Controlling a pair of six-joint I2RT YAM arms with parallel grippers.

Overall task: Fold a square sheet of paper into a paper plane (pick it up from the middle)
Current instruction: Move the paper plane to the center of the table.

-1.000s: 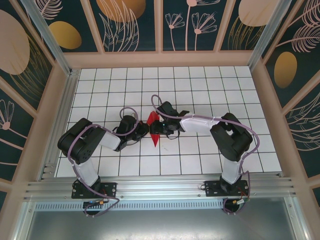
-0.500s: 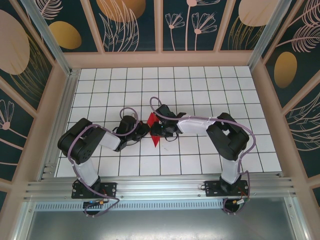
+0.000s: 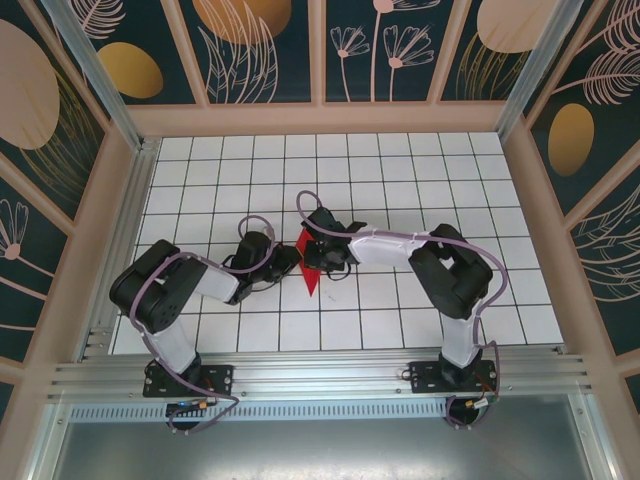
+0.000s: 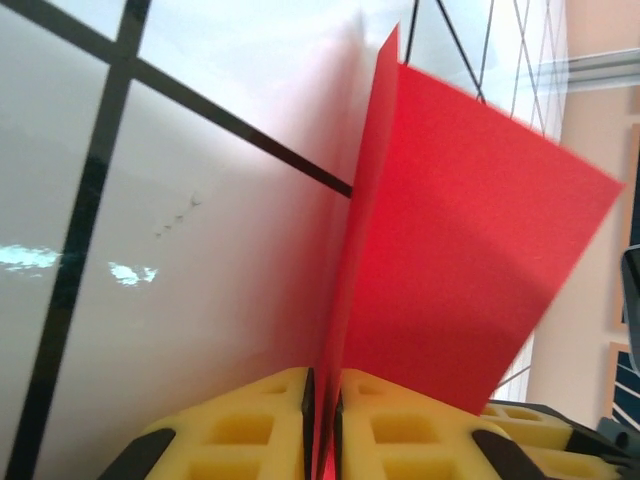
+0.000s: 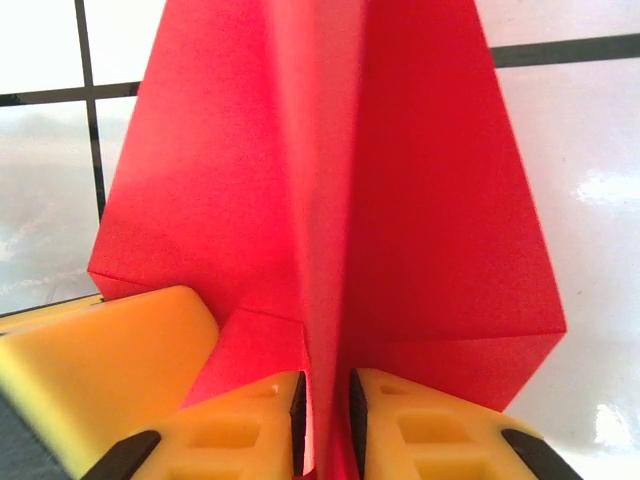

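While edge-up, paper plane point(image 3: 311, 272) nose nearward.

Lab test cell: aluminium frame point(image 3: 300, 375), gridded table point(image 3: 400, 180).

From overhead I see both arms bent inward, meeting near the middle of the white gridded table point(image 3: 420, 170). The left gripper point(image 3: 290, 262) and the right gripper point(image 3: 316, 252) sit against the red paper plane point(image 3: 311, 277) from opposite sides. Its sharp tip sticks out past them toward the arm bases. From up here I can't make out how the jaws stand.
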